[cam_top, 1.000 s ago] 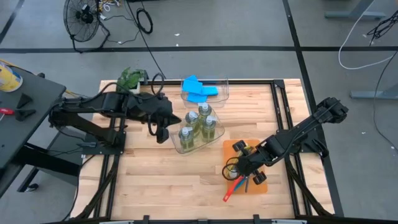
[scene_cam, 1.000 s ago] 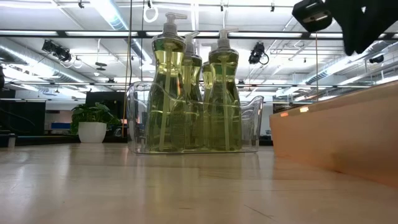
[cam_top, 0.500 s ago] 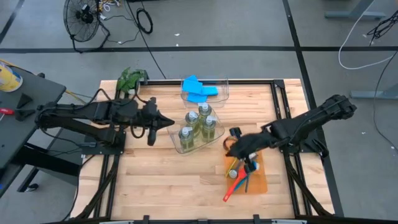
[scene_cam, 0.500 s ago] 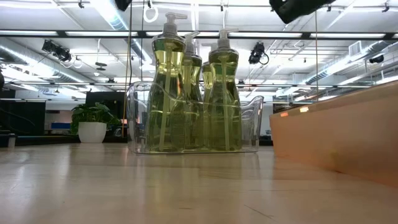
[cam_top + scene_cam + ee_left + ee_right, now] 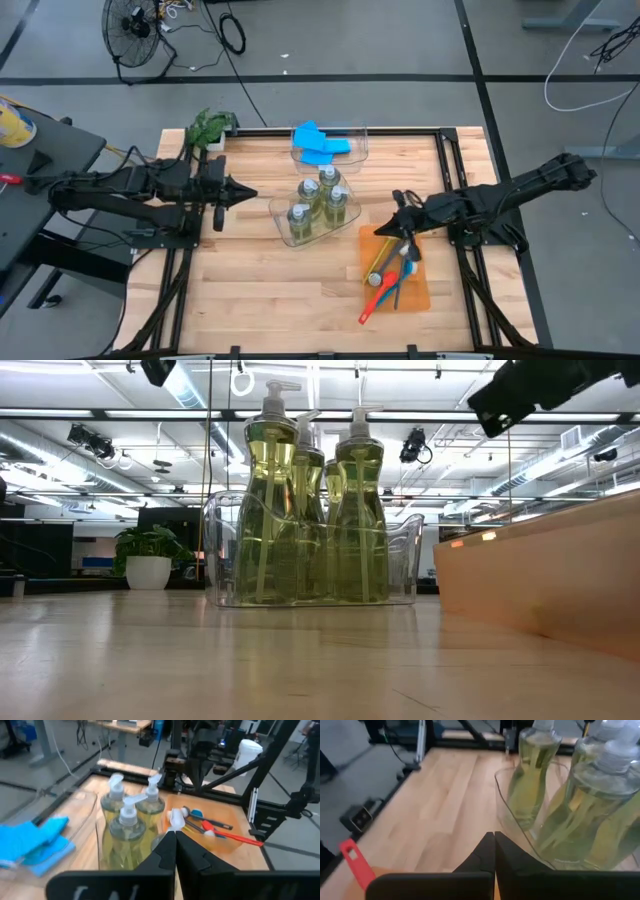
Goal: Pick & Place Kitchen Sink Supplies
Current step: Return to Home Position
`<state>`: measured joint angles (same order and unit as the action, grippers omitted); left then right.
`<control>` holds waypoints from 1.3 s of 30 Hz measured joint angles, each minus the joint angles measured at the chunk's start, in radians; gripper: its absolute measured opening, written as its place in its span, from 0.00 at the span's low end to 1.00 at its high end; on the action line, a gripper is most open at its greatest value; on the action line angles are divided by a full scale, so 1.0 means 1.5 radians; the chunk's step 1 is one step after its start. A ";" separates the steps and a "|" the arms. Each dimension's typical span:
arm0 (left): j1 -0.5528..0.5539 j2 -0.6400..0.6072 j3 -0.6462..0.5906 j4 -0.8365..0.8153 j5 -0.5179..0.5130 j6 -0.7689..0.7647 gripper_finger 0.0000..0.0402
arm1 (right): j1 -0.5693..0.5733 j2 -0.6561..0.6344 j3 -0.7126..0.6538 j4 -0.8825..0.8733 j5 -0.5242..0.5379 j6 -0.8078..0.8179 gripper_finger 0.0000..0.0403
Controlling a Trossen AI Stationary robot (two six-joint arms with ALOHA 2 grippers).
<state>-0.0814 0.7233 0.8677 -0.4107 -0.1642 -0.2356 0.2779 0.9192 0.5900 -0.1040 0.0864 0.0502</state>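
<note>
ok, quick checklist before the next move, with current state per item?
1. Left gripper empty: ok, jaws shut on nothing.
2. Right gripper empty: ok, jaws shut on nothing.
3. Pump bottles upright in their clear bin: ok.
4. Sponges inside the far bin: ok.
5. Brushes fully within the orange tray: not ok, the red brush sticks out past the near edge.
</note>
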 joint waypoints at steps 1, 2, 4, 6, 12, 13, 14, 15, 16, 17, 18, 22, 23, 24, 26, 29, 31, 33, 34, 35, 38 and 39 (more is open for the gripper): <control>0.000 -0.005 0.000 0.002 0.000 0.009 0.02 | 0.000 -0.014 -0.012 0.013 0.000 0.003 0.00; 0.000 -0.008 0.000 0.001 0.000 0.018 0.03 | 0.000 -0.026 -0.022 0.026 -0.006 0.012 0.00; 0.000 -0.009 0.000 0.004 0.000 0.025 0.04 | 0.000 -0.050 -0.038 0.036 -0.015 0.033 0.00; 0.000 -0.008 0.000 0.002 0.000 0.025 0.05 | 0.000 -0.063 -0.041 0.039 -0.022 0.061 0.00; 0.000 -0.002 0.000 0.000 0.000 0.025 0.06 | 0.000 -0.077 -0.042 0.040 -0.027 0.082 0.02; 0.000 -0.003 0.000 0.002 0.000 0.025 0.06 | 0.000 -0.077 -0.042 0.040 -0.027 0.078 0.03; 0.000 -0.003 0.000 0.002 0.000 0.025 0.06 | 0.000 -0.077 -0.042 0.039 -0.026 0.073 0.04; 0.000 -0.003 0.000 0.002 0.000 0.025 0.06 | 0.000 -0.076 -0.042 0.039 -0.026 0.066 0.04; 0.000 -0.002 0.000 0.001 0.000 0.025 0.06 | 0.000 -0.075 -0.042 0.040 -0.026 0.060 0.05; 0.000 -0.003 0.000 0.001 0.000 0.025 0.06 | 0.000 -0.074 -0.042 0.040 -0.026 0.059 0.05; 0.000 -0.003 0.000 0.002 0.000 0.025 0.06 | 0.000 -0.074 -0.042 0.039 -0.026 0.059 0.05; 0.000 -0.002 0.000 0.002 0.000 0.025 0.06 | 0.000 -0.074 -0.042 0.039 -0.003 0.070 0.05; 0.000 -0.002 0.000 0.002 0.000 0.025 0.06 | 0.000 -0.074 -0.042 0.040 0.006 0.071 0.04; 0.000 -0.002 0.000 0.002 0.000 0.025 0.06 | 0.000 -0.074 -0.042 0.040 0.012 0.071 0.04; 0.000 -0.002 0.000 0.002 0.000 0.025 0.06 | 0.000 -0.074 -0.042 0.040 0.020 0.062 0.04; 0.000 -0.002 0.000 0.002 0.000 0.025 0.06 | 0.000 -0.074 -0.042 0.040 0.020 0.060 0.04; 0.000 -0.002 0.000 0.002 0.000 0.025 0.06 | 0.000 -0.074 -0.042 0.040 0.020 0.069 0.04; 0.000 -0.002 0.000 0.002 0.000 0.025 0.06 | 0.000 -0.074 -0.042 0.040 0.020 0.072 0.04; 0.000 -0.002 0.000 0.002 0.000 0.025 0.06 | 0.000 -0.074 -0.042 0.040 0.020 0.069 0.04; 0.000 -0.002 0.000 0.002 0.000 0.025 0.06 | 0.000 -0.074 -0.042 0.040 0.020 0.064 0.04; 0.000 -0.002 0.000 0.002 0.000 0.025 0.06 | 0.000 -0.074 -0.042 0.040 0.020 0.049 0.04; 0.000 -0.002 0.000 0.002 0.000 0.025 0.06 | 0.000 -0.074 -0.042 0.040 0.020 0.044 0.04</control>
<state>-0.0814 0.7197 0.8680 -0.4083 -0.1638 -0.1983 0.2783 0.8080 0.5266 -0.0444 0.1159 0.1165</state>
